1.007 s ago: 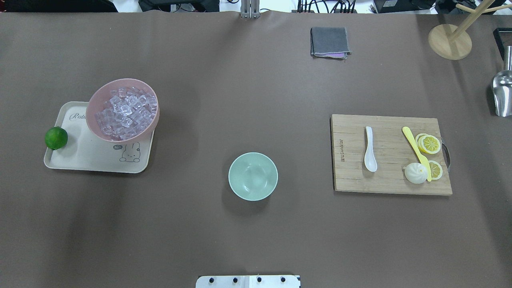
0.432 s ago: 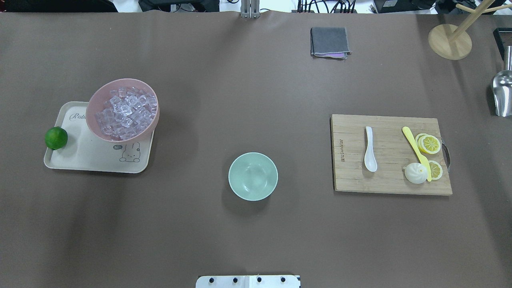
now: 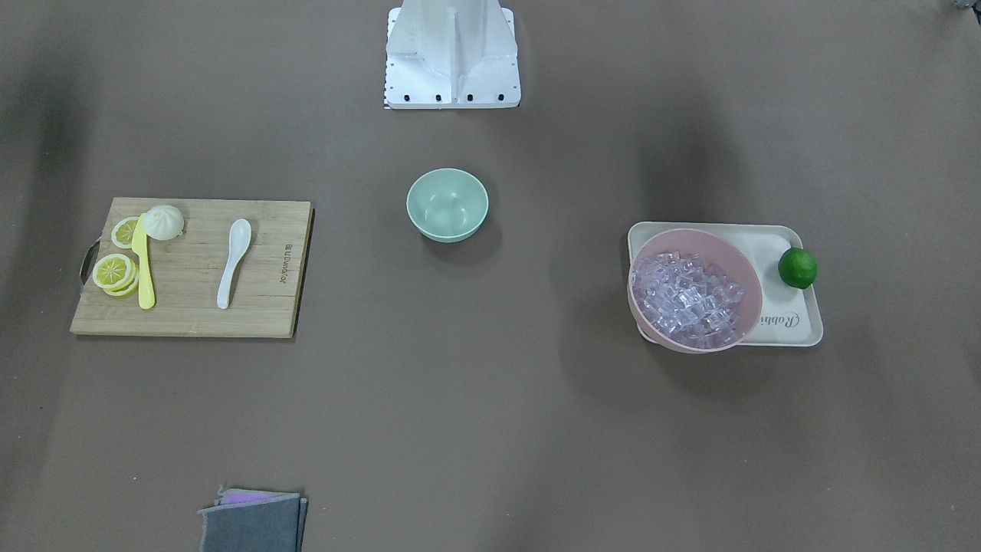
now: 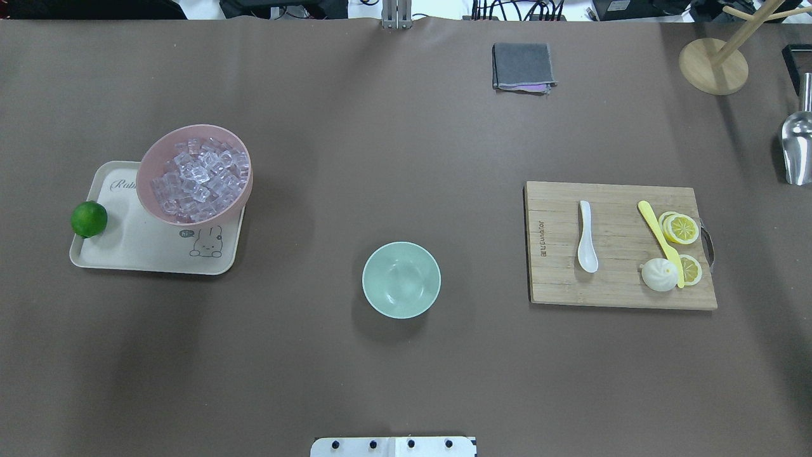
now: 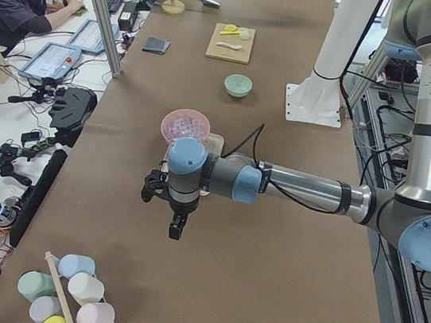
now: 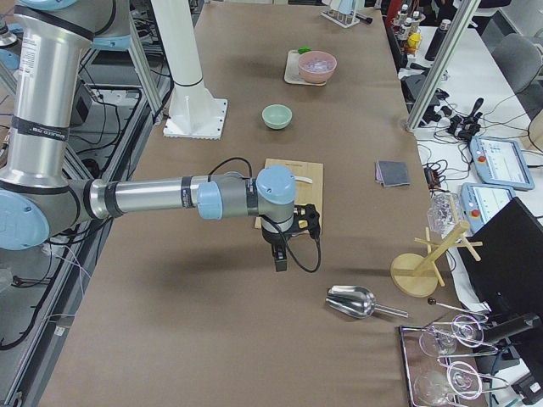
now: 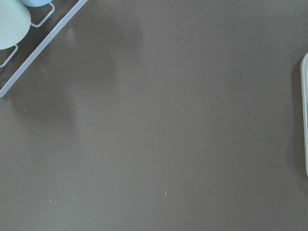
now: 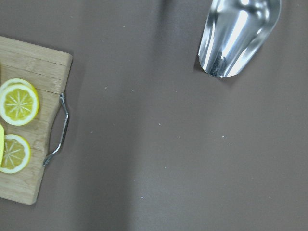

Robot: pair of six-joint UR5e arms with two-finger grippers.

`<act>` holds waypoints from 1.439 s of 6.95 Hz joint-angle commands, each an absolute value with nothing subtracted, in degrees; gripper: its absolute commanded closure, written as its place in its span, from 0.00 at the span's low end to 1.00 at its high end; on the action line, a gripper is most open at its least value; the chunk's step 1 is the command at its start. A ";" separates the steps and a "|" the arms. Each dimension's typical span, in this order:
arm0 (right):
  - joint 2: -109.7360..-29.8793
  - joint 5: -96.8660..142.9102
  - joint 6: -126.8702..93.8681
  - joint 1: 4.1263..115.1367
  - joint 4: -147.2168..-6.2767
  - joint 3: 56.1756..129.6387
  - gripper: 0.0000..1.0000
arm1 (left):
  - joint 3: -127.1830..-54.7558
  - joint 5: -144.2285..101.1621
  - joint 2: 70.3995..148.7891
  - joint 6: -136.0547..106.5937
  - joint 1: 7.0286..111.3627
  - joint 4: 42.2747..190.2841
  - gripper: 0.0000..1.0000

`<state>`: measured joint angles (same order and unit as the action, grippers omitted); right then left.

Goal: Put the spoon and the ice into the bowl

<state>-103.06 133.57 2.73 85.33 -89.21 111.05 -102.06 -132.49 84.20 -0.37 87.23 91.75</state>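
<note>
Both arms reach out horizontal, L gripper [image 5: 176, 227] & R gripper [image 6: 280, 257] point straight down, opening not visible.

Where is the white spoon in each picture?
Front-facing: the spoon lies left of middle, on the cutting board.
Overhead: right of middle, on the board.
Left side: far away near the top, on the board.
Right side: not seen; the right arm covers much of the board.
Left wrist: not in it.
Right wrist: not in it, only the board's end.
Shared landmark: the cutting board.
</note>
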 commanded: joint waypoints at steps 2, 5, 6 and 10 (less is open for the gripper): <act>-102.31 133.42 2.29 85.43 -88.16 118.54 0.00 | -106.07 -132.63 84.82 -0.70 87.71 95.60 0.02; -101.68 133.07 2.11 85.52 -81.70 117.25 0.00 | -99.33 -132.63 85.78 -0.79 87.71 114.47 0.02; -101.78 133.41 2.11 85.52 -77.56 114.81 0.00 | -98.79 -132.80 85.96 -0.79 87.63 117.13 0.02; -94.34 131.41 -25.65 73.26 -69.37 114.61 0.00 | -99.75 -132.45 93.41 -16.03 76.49 125.86 0.01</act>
